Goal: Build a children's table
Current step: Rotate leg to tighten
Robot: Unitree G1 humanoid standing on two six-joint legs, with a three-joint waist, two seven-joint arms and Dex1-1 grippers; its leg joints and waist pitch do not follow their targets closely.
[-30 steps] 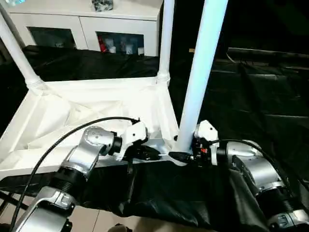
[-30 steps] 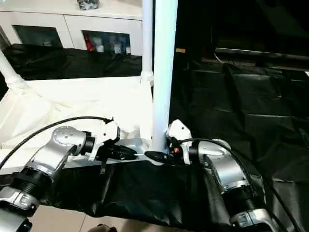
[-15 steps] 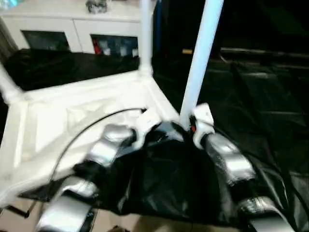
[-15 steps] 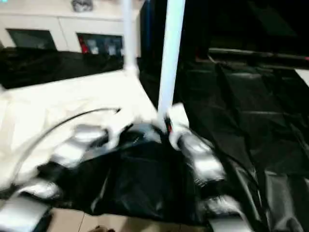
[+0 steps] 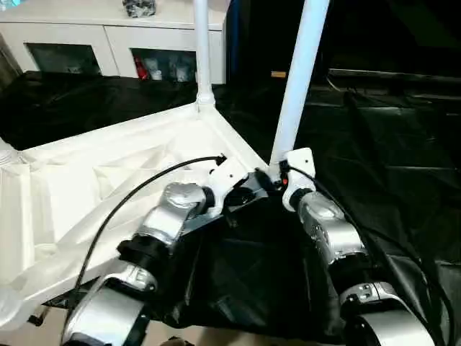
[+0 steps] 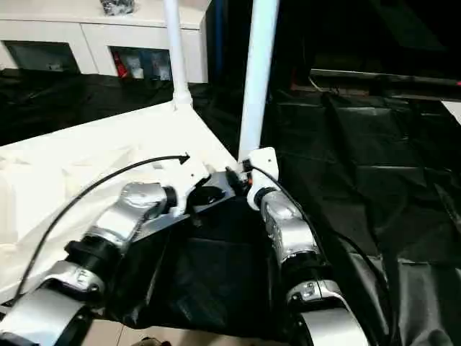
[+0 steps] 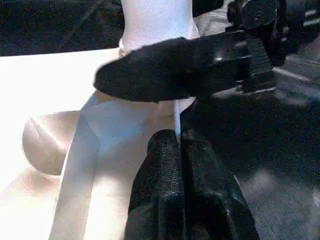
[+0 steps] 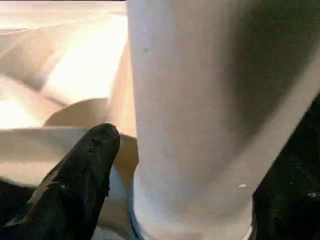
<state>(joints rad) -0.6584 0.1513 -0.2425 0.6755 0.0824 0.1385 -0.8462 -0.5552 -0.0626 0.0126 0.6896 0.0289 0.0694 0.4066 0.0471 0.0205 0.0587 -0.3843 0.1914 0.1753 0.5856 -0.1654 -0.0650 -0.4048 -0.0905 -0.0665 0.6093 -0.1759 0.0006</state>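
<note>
White plastic takes up most of your view: the table top [image 5: 108,180] lies upside down on black sheeting [image 5: 389,144], ribbed underside up, with its near corner between your two wrists. Two legs stand upright in its sockets, the near leg [image 5: 299,79] at that corner and the far leg [image 5: 201,50] at the corner behind it, in front of a white cabinet [image 5: 122,36].

Your left gripper [image 7: 179,150] is clenched, its two black fingers pressed together with the thin edge of the table top's rim right at their tips. Your right gripper [image 8: 190,150] sits at the base of the near leg, just above the socket collar. One finger [image 8: 80,170] of it stands apart from the tube on one side, and the tube fills the space beside it. The right gripper does not grasp the leg but merely brackets it with its jaws spread.
</note>
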